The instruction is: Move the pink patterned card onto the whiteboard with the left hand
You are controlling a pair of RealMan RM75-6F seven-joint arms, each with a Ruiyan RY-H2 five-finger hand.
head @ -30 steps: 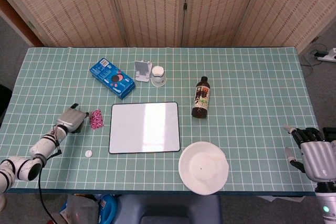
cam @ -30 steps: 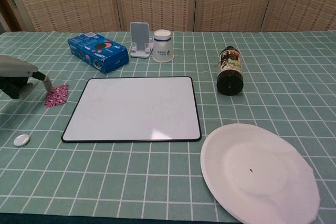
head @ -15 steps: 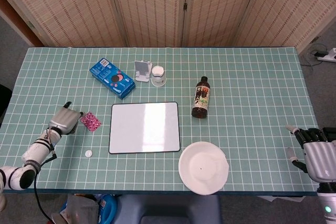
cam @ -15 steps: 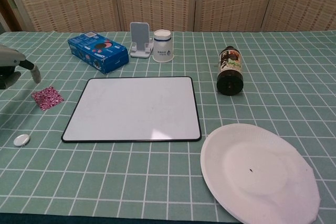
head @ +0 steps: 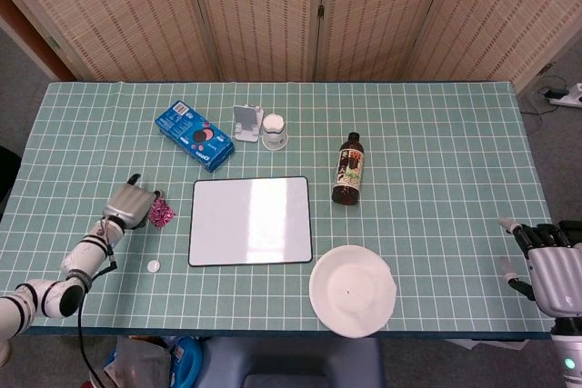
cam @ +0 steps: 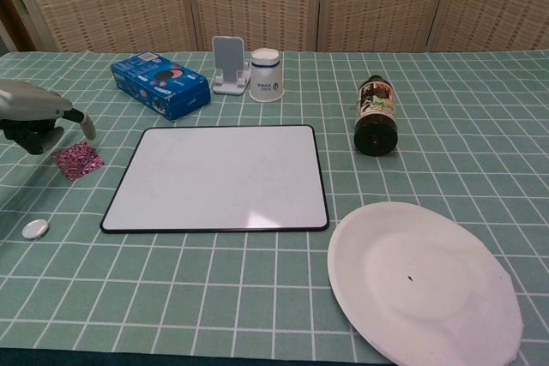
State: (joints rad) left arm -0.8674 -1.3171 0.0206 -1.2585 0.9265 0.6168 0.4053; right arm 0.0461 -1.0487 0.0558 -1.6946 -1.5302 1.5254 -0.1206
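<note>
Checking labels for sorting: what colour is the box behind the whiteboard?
The box is blue with a round dark picture on its top; the chest view shows it best.

- A folding screen of woven, straw-coloured panels stands along the far edge of the desk and fills the back of both views.
- Its panels sit in pale wooden frames, and a small metal hinge joins two of them.
- The desk carries a green cloth ruled in a white grid.
- Grey carpet floor shows to either side of the desk.
- A white power strip with a cable lies on the floor at the far right.
- The light is even and soft, with faint shadows.
</note>
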